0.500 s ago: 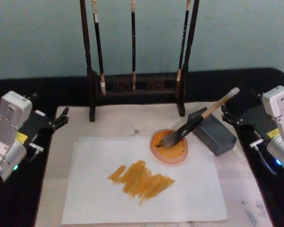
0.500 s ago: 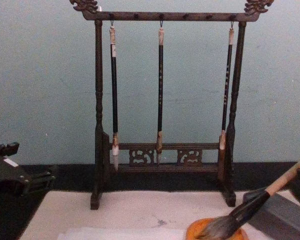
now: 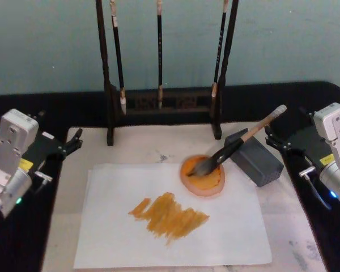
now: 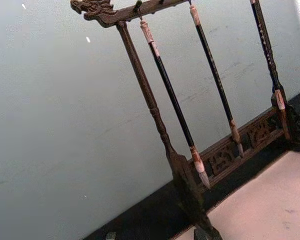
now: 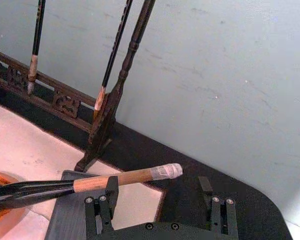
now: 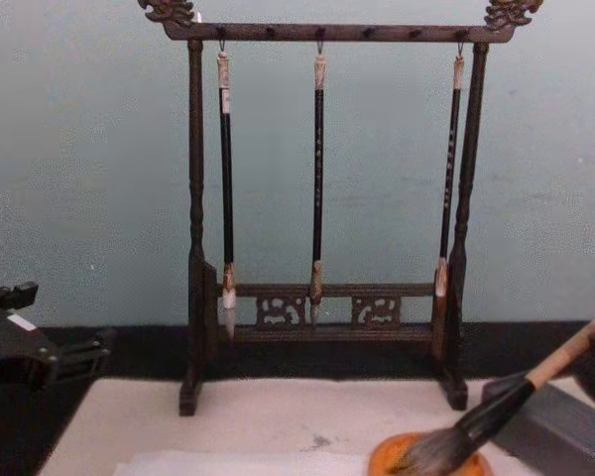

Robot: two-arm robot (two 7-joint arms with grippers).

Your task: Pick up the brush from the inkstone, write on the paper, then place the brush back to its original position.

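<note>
Orange streaks (image 3: pixel 170 215) sat across the middle of the paper (image 3: pixel 113 243), roughly halfway between the two tools. The brush (image 3: pixel 232 147) was down and nobody was holding it. Its bushy bristles were in the round orange dish (image 3: pixel 203 180), its shaft was propped on the grey block (image 3: pixel 258 161), and its white end pointed up toward the right tool (image 3: pixel 272 140).

That tool was parked just beyond the brush end, off the cream mat (image 3: pixel 289 226) and over the black bench (image 3: pixel 56 102). From its wrist camera the right tool (image 5: pixel 157 186) was spread wide with nothing between the fingers (image 5: pixel 111 186). The brush handle crossed just ahead of one of them, and I couldn't say whether they touched.

The left tool (image 3: pixel 73 141) was parked on the far side of the mat from the right one, well away from the brush. It was set wide open.

Past both tools stood the dark wooden brush rack (image 3: pixel 158 105), with three thin black brushes (image 6: pixel 318 178) hanging from it.
</note>
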